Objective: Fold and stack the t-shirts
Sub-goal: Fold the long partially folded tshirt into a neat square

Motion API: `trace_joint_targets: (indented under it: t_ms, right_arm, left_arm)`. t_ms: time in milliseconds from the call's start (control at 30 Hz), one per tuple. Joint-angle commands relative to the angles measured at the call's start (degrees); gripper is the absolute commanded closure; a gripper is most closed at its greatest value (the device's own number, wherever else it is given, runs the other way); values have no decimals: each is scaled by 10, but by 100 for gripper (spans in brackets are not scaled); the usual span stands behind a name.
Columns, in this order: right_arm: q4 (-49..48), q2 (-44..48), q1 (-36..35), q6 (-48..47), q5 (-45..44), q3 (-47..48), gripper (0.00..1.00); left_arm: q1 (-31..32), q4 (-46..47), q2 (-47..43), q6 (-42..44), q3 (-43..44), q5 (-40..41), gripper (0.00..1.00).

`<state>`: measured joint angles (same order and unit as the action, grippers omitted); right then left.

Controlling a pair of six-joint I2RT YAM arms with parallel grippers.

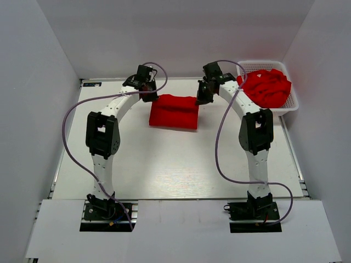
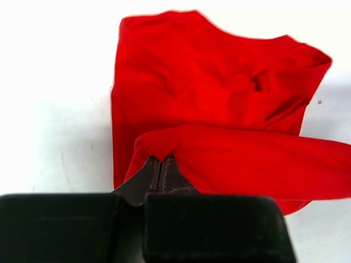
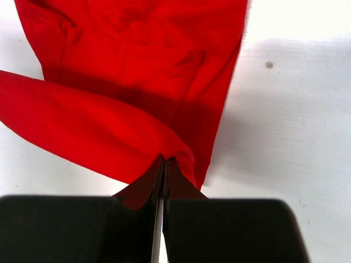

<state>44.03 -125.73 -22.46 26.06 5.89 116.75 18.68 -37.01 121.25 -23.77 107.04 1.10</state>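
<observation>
White surface (image 1: pixel 164 164): all three views show us left gripper (image 2: pixel 160 162) and right gripper (image 3: pixel 164 164) clamped on the t-shirt (image 1: pixel 174 112); overhead, arms arch inward.

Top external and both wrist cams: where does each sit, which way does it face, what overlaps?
Top external: above and behind the robot, looking down at the table; left arm and right arm whole, t-shirt, basket.
Left wrist: on the left arm, facing along the left pincer, shut on a t-shirt edge.
Right wrist: on the right arm, facing along the right pincer, shut on the same edge.
Shared: all three show that t-shirt.
</observation>
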Motion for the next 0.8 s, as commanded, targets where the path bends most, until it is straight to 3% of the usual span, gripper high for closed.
trace_joint_targets:
  t_ms: [0, 267, 500, 767]
  right_arm:
    - [-46, 0, 15, -11, 14, 21, 100]
    - [-91, 18, 32, -27, 47, 9, 100]
    - [-121, -44, 52, -12, 93, 61, 100]
    - [-200, -93, 77, 22, 117, 83, 100]
  left_arm:
    - [-7, 58, -8, 39, 26, -16, 100]
    - [-7, 147, -26, 66, 1, -16, 100]
    - [-17, 132, 49, 66, 86, -6, 100]
    - [-28, 250, 117, 79, 99, -53, 100]
